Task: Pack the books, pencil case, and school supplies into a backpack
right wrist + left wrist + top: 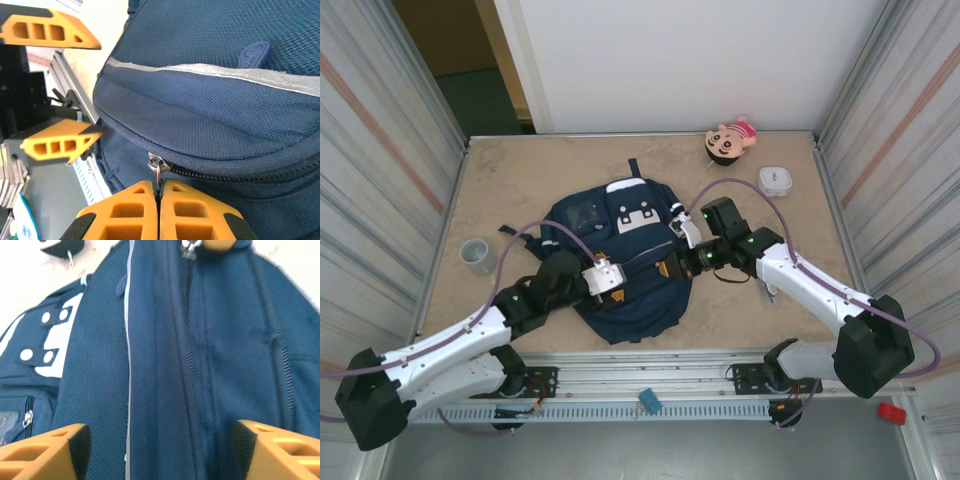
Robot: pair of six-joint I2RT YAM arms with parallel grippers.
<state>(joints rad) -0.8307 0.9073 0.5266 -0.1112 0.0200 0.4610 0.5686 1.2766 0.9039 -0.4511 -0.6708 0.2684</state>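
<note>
The backpack [630, 305] takes the middle of the desk [520, 175], and between my left end effector [604, 276], its fingers apart just over the fabric, and my right end effector [672, 262], closed on the zipper pull [158, 166], there is a narrow gap. The far strip of the desk is bare and passable. A grey cup [477, 254] stands near the left edge, a white box [776, 180] and a doll [732, 140] occupy the far right corner, and side walls [380, 180] close both flanks.
</note>
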